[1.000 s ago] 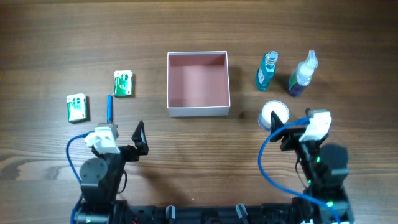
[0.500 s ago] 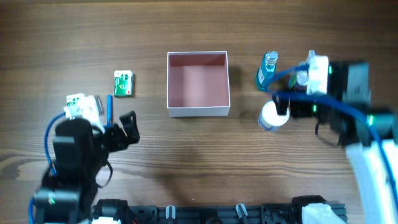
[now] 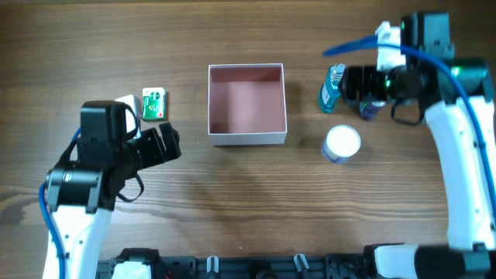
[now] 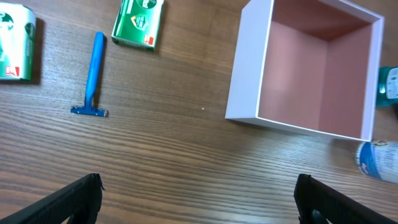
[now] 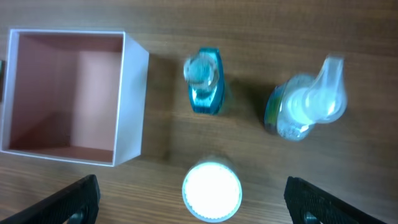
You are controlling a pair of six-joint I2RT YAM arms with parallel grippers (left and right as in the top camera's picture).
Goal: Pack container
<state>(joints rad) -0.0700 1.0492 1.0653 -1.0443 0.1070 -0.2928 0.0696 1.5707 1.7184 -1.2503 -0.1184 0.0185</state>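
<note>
The container (image 3: 246, 139) is a square white box with a dusty-pink inside, empty, at the table's middle. It also shows in the left wrist view (image 4: 245, 68) and the right wrist view (image 5: 132, 106). My left gripper (image 3: 167, 145) is open and empty, to the left of the box and above bare wood (image 4: 198, 186). My right gripper (image 3: 353, 87) is open and empty, raised over the bottles to the right of the box. Its fingers are well clear of a white-lidded jar (image 5: 211, 190).
A blue bottle (image 3: 332, 87), a spray bottle (image 5: 303, 106) and the white-lidded jar (image 3: 342, 143) stand right of the box. A green-and-white packet (image 3: 153, 105), a blue razor (image 4: 94, 74) and a second packet (image 4: 15, 43) lie left of it.
Both arms have lifted from the front edge. The left gripper moved up and left, then right beside the packets. The right arm swung toward the far edge over the bottles.
</note>
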